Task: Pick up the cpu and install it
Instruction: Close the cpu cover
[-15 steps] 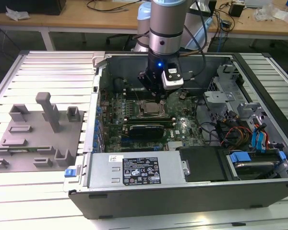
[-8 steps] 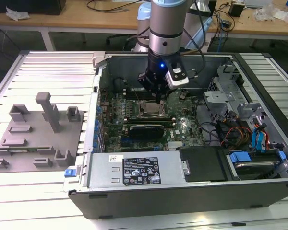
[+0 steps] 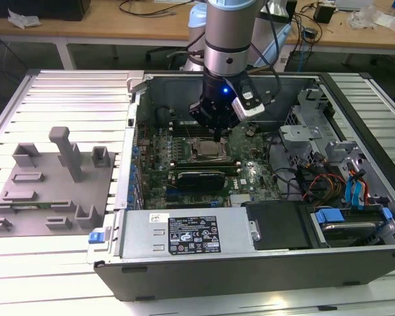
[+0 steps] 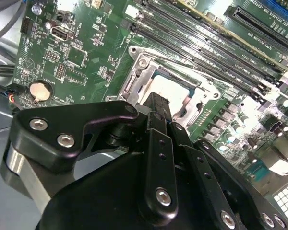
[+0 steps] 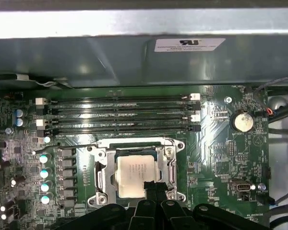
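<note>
The cpu (image 5: 133, 173) lies flat inside the socket frame (image 5: 100, 176), so putting it in looks nearly done. The gripper (image 5: 151, 186) hangs over 1 corner of it, fingers pressed together, holding nothing. I cannot tell if the frame is locked.

The case (image 3: 184, 273) lies open on top, so the way down is free from above; its walls close every side. The gripper (image 3: 217, 136), fingers (image 5: 152, 187) drawn together, hangs right over the socket frame (image 5: 100, 175), with memory slots (image 5: 120, 112) just beside it. Toward the exterior view's right, cables (image 3: 316, 181) and a drive cage (image 3: 304, 125) crowd the case. Grey blocks (image 3: 59, 178) stand on the ribbed worktop (image 3: 72, 99).
</note>
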{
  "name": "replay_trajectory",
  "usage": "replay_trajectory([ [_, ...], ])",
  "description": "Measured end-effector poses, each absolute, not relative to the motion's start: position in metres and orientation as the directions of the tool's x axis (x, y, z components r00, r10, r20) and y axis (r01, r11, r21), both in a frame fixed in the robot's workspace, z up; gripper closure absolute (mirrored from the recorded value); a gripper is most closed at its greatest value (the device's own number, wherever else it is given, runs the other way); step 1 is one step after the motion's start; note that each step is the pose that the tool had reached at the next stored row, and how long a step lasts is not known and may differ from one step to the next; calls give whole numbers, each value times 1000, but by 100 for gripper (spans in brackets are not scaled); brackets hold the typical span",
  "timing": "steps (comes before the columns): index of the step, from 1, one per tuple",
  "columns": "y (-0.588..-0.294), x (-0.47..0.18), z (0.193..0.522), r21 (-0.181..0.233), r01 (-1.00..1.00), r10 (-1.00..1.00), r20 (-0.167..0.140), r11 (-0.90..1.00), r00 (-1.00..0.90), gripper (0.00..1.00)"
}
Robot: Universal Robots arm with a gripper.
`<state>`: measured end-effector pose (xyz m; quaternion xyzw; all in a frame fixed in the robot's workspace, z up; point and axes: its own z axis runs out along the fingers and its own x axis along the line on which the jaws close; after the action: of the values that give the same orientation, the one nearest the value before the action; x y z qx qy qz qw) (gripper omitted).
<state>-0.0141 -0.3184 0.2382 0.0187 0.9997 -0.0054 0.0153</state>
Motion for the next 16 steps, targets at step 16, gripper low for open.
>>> replay_trajectory([
  [16, -323, -39, 227, -10, 37, 37, -31, 999, -999, 89],
])
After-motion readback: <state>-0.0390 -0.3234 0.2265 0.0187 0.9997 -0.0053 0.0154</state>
